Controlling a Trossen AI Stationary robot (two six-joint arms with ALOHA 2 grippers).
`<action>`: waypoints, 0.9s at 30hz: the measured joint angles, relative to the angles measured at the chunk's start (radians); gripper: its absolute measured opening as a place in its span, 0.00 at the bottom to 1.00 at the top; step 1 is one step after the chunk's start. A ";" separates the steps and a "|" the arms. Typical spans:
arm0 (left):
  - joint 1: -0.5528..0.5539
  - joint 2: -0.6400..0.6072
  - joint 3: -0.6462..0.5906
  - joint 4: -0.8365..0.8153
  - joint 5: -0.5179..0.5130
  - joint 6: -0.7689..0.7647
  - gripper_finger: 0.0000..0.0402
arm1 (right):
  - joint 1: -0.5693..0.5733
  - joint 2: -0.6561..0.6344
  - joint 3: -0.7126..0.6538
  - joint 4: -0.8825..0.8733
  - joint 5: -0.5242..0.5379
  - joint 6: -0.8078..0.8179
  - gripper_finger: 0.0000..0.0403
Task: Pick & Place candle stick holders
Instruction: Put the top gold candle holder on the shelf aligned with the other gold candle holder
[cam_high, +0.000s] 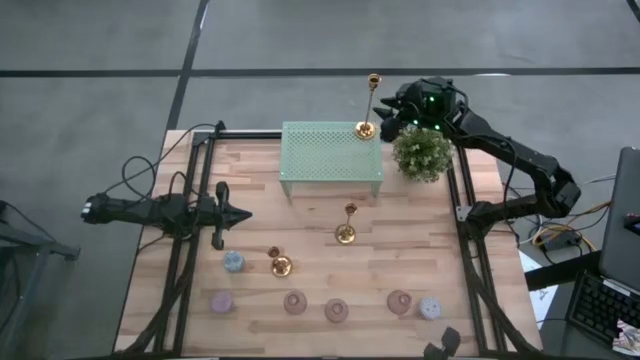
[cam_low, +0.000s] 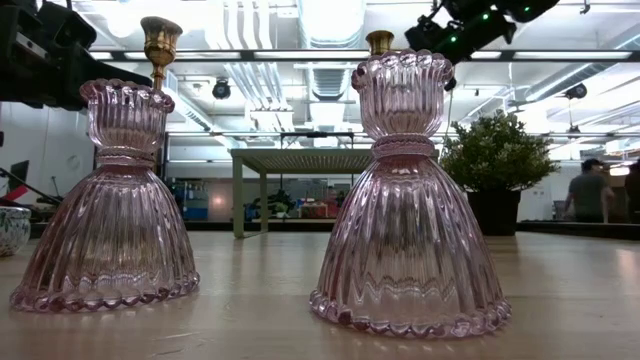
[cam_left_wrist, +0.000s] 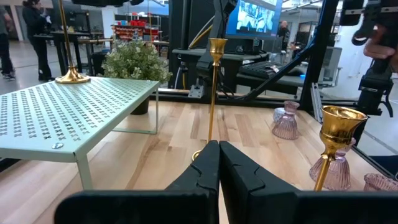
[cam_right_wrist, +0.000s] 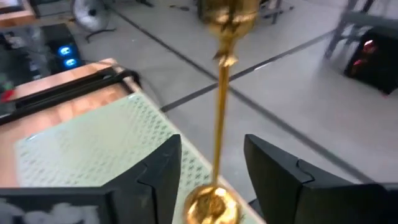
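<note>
The wooden table (cam_high: 400, 260) carries a pale green perforated stand (cam_high: 330, 155) at its far middle, with a potted plant (cam_high: 422, 152) just beside the stand's right end. The right arm reaches in from the right, and its gripper (cam_high: 392, 112) sits at the stand's far right corner; in its wrist view the fingers (cam_right_wrist: 158, 171) stand apart on either side of the tall candlestick (cam_high: 368, 105), not touching the stem, so nothing is held. That candlestick stands upright with its base on the stand's far right corner. The left arm lies along the table's left side, its gripper (cam_high: 235, 213) closed with the fingers pressed together and empty. The mid candlestick (cam_high: 346, 224) stands on the wood in front of the stand, and the short candlestick (cam_high: 279, 261) stands nearer the front, left of it. Pink glass holders (cam_high: 335, 310) line the front edge, two of them filling the low view. Small pale pots (cam_high: 233, 262) sit at either end of that row.
</note>
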 joint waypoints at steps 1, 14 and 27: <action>0.000 0.000 0.000 0.000 0.000 0.000 0.02 | 0.004 -0.010 -0.007 -0.007 -0.029 -0.001 0.45; 0.000 0.000 0.000 0.000 0.000 0.000 0.02 | 0.181 -0.166 -0.215 0.004 -0.298 -0.122 0.51; 0.000 0.000 0.000 0.000 0.000 0.000 0.02 | 0.429 -0.195 -0.412 0.177 -0.299 -0.017 0.50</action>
